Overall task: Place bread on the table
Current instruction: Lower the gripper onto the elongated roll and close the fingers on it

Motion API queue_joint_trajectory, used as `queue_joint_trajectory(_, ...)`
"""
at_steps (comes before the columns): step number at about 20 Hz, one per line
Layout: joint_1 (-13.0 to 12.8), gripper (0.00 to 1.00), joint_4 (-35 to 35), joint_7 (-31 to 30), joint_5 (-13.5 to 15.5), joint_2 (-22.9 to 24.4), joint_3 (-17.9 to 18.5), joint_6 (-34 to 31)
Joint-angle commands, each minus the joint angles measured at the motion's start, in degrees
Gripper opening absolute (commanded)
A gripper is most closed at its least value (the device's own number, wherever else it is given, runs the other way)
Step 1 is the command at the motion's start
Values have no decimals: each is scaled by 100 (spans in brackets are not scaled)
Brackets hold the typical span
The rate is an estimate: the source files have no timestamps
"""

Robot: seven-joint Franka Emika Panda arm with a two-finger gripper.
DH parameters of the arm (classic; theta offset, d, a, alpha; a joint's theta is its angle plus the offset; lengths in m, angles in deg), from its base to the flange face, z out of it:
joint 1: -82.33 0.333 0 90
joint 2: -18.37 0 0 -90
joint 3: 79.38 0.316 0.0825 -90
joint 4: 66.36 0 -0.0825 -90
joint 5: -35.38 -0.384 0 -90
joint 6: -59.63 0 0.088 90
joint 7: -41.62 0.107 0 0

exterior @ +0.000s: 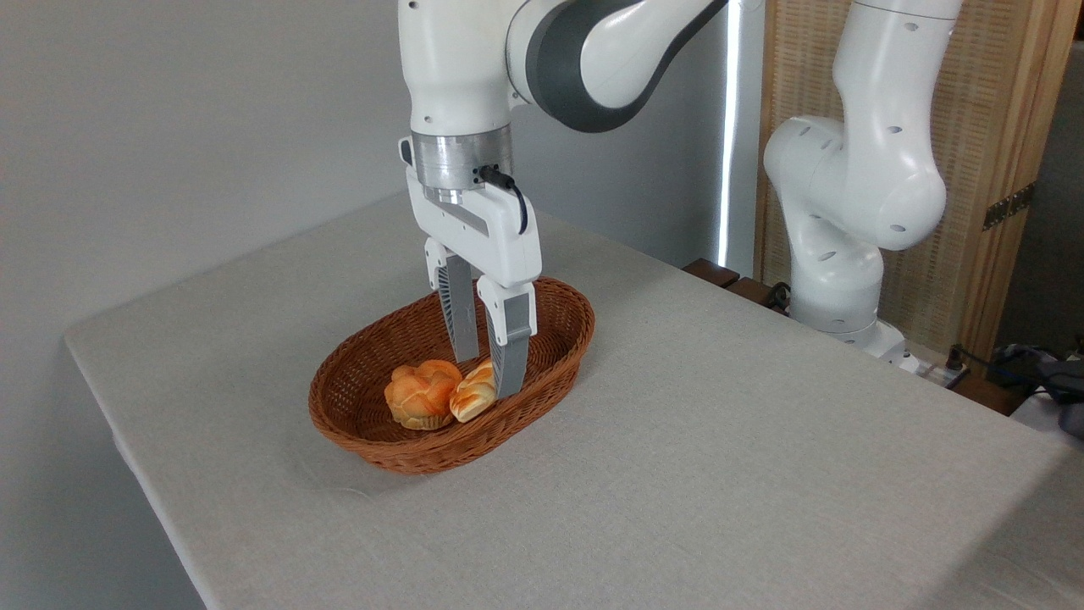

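The desk [720, 474] carries a basket [398, 449], and the bread [474, 391] lies inside it, touching a bun [421, 395]. The arm's jaws stand wide open, astride the loaf's far half, not yet clamped. The bread looks light, stiff and fairly smooth; I would grip it across the narrow middle.

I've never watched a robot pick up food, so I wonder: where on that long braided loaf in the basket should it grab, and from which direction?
Probably across the narrow width of the bread, near its middle or right part, coming straight down from above. The loaf lies long and flat in the basket, whose wall blocks any sideways approach, and the round bun presses against its left end. The gripper already straddles that part, fingers pointing down.
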Motion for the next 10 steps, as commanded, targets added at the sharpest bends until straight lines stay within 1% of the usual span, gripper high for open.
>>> queue_joint_trajectory(1, -81, 100, 117, 40, -112, 13, 53, 183)
queue_joint_trajectory(2, -81, 100, 117, 40, -112, 13, 53, 183)
queue_joint_trajectory(3, -72, 97, 117, 40, -112, 13, 53, 183)
queue_joint_trajectory(4, -72, 85, 117, 40, -112, 13, 53, 183)
queue_joint_trajectory(5, -72, 76, 117, 40, -112, 13, 53, 183)
queue_joint_trajectory(6, -72, 64, 117, 40, -112, 13, 53, 183)
queue_joint_trajectory(7, -72, 54, 117, 40, -103, 13, 53, 183)
queue_joint_trajectory(9, -81, 42, 117, 40, -112, 13, 53, 183)
queue_joint_trajectory(10, -81, 40, 117, 40, -103, 13, 53, 183)
